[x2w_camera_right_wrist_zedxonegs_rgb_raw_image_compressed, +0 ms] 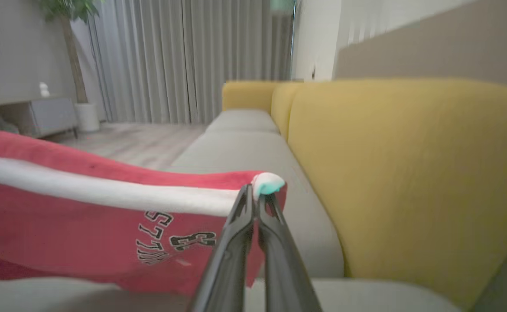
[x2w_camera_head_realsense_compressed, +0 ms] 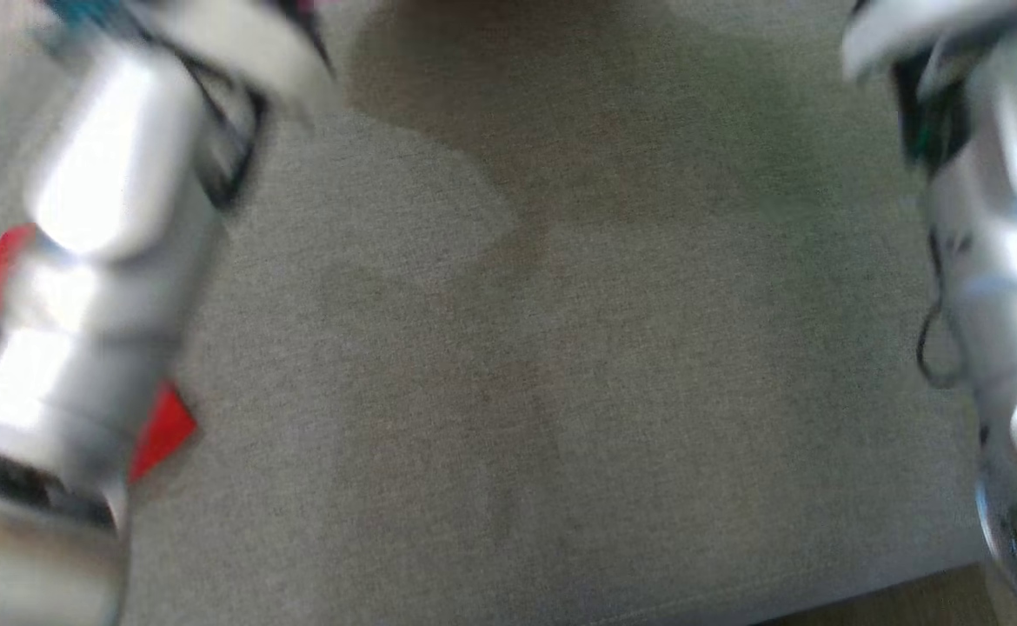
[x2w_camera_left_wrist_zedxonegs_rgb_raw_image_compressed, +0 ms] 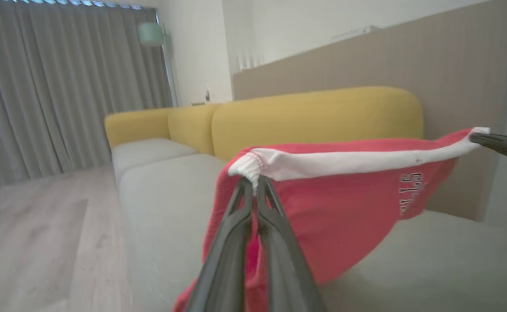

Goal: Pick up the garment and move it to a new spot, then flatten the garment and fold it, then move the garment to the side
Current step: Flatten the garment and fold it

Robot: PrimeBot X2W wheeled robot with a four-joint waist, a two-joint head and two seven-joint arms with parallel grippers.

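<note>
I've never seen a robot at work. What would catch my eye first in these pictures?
The red garment stands out at once, held up and stretched by its white band. The left tool pinches one end of the band and the right tool pinches the other. Behind the cloth stand bright yellow backrests, and under it lies a pale grey seat.

The head view is soft and motion-smeared: the left forearm and right forearm carry bright glare, and a dim shadow lies on the grey cushion between them. In the wrist views muted, even light, perhaps daylight through the curtains far beyond the fingers, leaves the garment at the fingertips slightly blurred and the room behind softer.
</note>
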